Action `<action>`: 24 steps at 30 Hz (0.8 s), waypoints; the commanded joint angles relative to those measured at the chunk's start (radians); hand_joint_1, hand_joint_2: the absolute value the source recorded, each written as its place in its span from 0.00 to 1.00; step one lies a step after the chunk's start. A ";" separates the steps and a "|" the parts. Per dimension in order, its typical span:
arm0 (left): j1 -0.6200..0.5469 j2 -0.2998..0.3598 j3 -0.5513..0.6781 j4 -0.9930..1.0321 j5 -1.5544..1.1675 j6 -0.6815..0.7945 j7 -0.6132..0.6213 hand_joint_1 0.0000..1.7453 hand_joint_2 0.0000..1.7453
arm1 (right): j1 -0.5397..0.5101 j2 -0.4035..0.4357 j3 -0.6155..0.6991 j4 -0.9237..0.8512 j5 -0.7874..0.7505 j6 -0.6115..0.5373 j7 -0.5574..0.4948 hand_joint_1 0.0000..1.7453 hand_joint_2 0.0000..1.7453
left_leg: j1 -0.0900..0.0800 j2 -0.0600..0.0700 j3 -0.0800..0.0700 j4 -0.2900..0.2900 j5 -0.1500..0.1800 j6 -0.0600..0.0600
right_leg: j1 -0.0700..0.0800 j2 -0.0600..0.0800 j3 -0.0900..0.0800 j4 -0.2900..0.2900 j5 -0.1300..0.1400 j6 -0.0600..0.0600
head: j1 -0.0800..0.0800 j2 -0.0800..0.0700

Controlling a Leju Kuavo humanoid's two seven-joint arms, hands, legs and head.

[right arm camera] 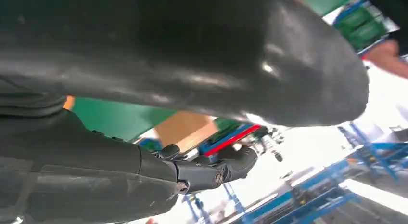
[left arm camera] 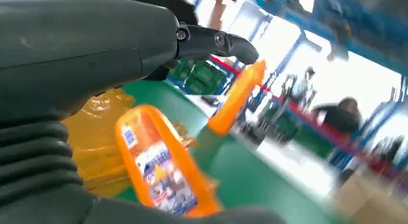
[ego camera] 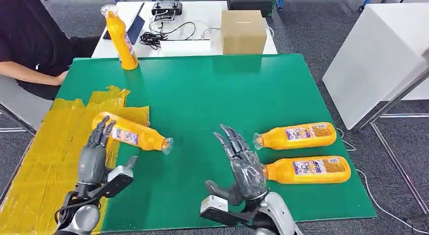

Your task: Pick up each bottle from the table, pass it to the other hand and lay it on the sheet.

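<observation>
Four orange bottles: one lying bottle (ego camera: 132,133) just beyond left hand (ego camera: 94,156), half on yellow sheet (ego camera: 45,159); two beside right hand (ego camera: 243,164). Both hands spread, empty. Best nudged fully onto sheet before next pick.

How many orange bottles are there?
4: one bottle standing at the mat's far corner, one lying by the yellow sheet, two lying together on the right.

Open green table (ego camera: 202,93) mid-span; two lying bottles (ego camera: 296,135) apparently just beside right hand (ego camera: 242,167).
</observation>
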 commanded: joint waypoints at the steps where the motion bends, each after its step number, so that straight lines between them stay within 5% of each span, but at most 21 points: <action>1: 0.026 -0.084 0.126 -0.112 0.143 -0.049 -0.061 0.00 0.00 | 0.073 -0.065 -0.085 -0.073 0.054 -0.001 0.026 0.00 1.00 | 0.001 0.002 0.003 0.000 -0.002 -0.001 | 0.001 0.001 0.003 -0.001 -0.001 0.000 | 0.000 0.000; 10: 0.213 -0.183 0.309 -0.366 0.854 -0.572 -0.058 0.00 0.00 | 0.346 -0.295 -0.124 -0.270 0.267 -0.135 0.250 0.00 1.00 | 0.000 0.001 0.005 0.001 -0.005 0.000 | 0.000 0.000 0.006 -0.001 -0.004 0.001 | -0.001 0.000; 17: 0.236 -0.191 0.294 -0.380 0.882 -0.604 -0.049 0.00 0.00 | 0.352 -0.309 -0.161 -0.277 0.265 -0.136 0.284 0.00 1.00 | -0.002 0.001 0.006 0.001 -0.008 0.001 | -0.001 0.000 0.006 -0.002 -0.005 0.002 | 0.000 0.000; 24: 0.248 -0.184 0.238 -0.384 0.894 -0.640 -0.022 0.00 0.00 | 0.409 -0.279 -0.435 -0.262 0.169 -0.049 0.215 0.00 1.00 | -0.002 0.000 0.001 0.000 -0.004 0.002 | -0.001 -0.001 -0.001 -0.001 -0.002 0.001 | -0.001 0.000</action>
